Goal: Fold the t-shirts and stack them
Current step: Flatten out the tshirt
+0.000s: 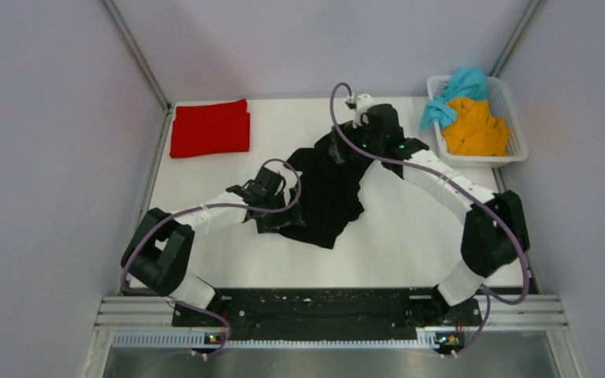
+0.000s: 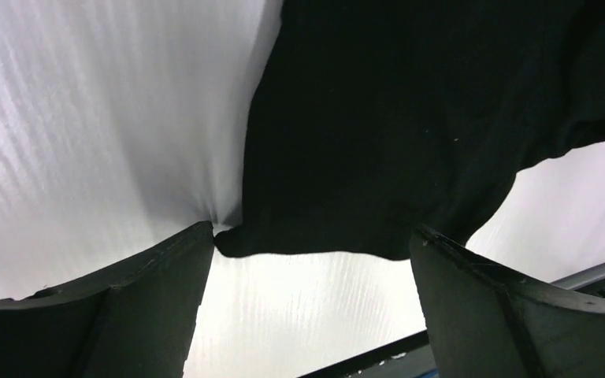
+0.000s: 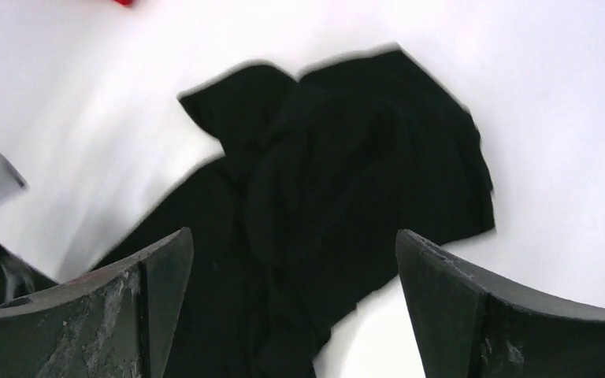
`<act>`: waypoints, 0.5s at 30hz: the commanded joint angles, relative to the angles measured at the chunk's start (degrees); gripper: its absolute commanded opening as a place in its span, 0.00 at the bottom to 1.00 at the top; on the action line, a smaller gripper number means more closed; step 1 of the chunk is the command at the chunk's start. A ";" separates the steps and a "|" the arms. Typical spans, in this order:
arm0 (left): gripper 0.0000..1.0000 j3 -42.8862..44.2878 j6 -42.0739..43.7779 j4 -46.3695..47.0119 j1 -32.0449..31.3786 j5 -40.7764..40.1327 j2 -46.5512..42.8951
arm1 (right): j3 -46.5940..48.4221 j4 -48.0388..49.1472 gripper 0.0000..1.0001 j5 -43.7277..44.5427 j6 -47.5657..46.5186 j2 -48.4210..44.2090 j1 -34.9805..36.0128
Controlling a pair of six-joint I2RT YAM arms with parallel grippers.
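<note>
Bright, even light; blurred right-wrist view.

The top camera sits high above and behind the 2 arm bases. It looks down and forward over the whole counter, with both arms in frame. The left wrist camera looks out between the left jaws from very close and low over the counter, with the black shirt just beyond them. The right wrist camera looks down between the right jaws from farther off. All 3 views share that shirt and the white counter beside it.
</note>
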 commanded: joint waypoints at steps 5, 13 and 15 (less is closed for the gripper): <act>0.82 3.99 -3.28 -0.46 -3.72 -8.61 5.32 | 24.46 -4.11 0.97 -3.50 -5.14 20.84 5.84; 0.04 9.18 -7.07 -4.75 -5.45 -19.17 11.24 | 35.52 -5.80 0.96 -10.21 -7.44 32.75 6.61; 0.00 9.89 -8.25 -7.32 -5.11 -21.29 11.63 | 38.60 -7.15 0.96 -9.80 -11.15 36.00 7.64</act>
